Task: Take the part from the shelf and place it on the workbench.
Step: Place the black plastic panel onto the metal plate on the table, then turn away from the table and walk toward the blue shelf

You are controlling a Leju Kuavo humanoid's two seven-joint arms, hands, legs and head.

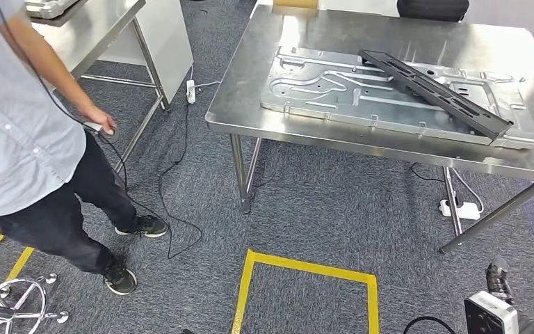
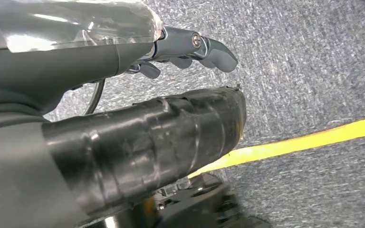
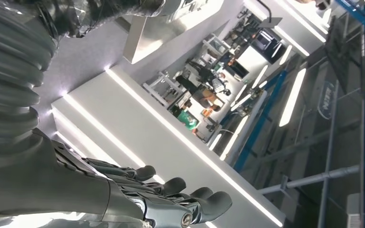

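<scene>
A long black part [image 1: 434, 90] lies slantwise across a stamped metal sheet [image 1: 334, 90] on the steel workbench [image 1: 250, 104] ahead of me. My right hand [image 1: 498, 276] points upward at the bottom right, well short of the bench. In the right wrist view that hand [image 3: 123, 194] has its fingers [image 3: 209, 204] spread and holds nothing. My left hand [image 2: 76, 66] hangs over grey carpet. Its fingers [image 2: 214, 50] are stretched out above the black-taped thumb [image 2: 171, 137], with nothing between them.
A person [image 1: 21, 132] in a grey shirt stands at the left, holding a small corded device [image 1: 104, 129]. A second steel table [image 1: 104, 28] is behind them. Yellow tape [image 1: 306, 268] marks a square on the carpet before the bench. Cables and power strips [image 1: 459, 209] lie under the tables, and a chair base [image 1: 14, 306] sits bottom left.
</scene>
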